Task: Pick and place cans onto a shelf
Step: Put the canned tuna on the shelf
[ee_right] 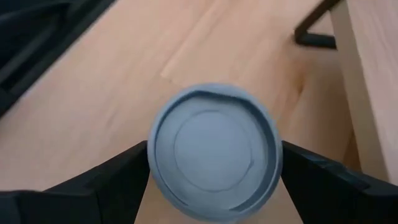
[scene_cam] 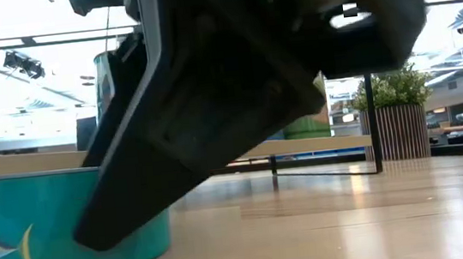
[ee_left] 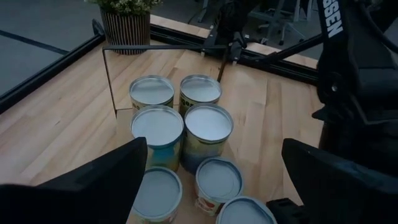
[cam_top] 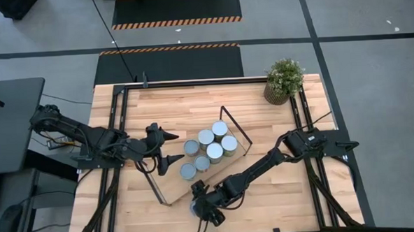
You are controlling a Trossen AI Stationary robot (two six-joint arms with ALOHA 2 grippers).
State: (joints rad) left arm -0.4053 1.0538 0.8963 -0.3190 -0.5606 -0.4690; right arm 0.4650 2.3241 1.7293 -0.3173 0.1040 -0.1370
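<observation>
The shelf (cam_top: 172, 185) is a light-wood board with black wire end frames, lying slantwise at mid-table. Several silvery-topped cans (cam_top: 208, 149) stand on it in a cluster; they also show in the left wrist view (ee_left: 208, 124). My left gripper (cam_top: 172, 147) is open and empty just left of the cluster, pointing at it. One more can (ee_right: 214, 152) with a teal side label (scene_cam: 69, 228) stands upright on the table near the front edge. My right gripper (cam_top: 205, 208) is open above it, one finger on either side of it. My right gripper comes at the lone can from above, slanting, with a finger (ee_right: 124, 177) beside each side of its top rim (ee_right: 152, 149). I cannot tell whether the fingers touch the can. The can stands on the table.
A potted plant (cam_top: 284, 79) stands at the table's far right corner. Black frame rails (cam_top: 116, 120) run along the table's left, far and right sides. Bare wood lies between the shelf and the plant, and right of the lone can.
</observation>
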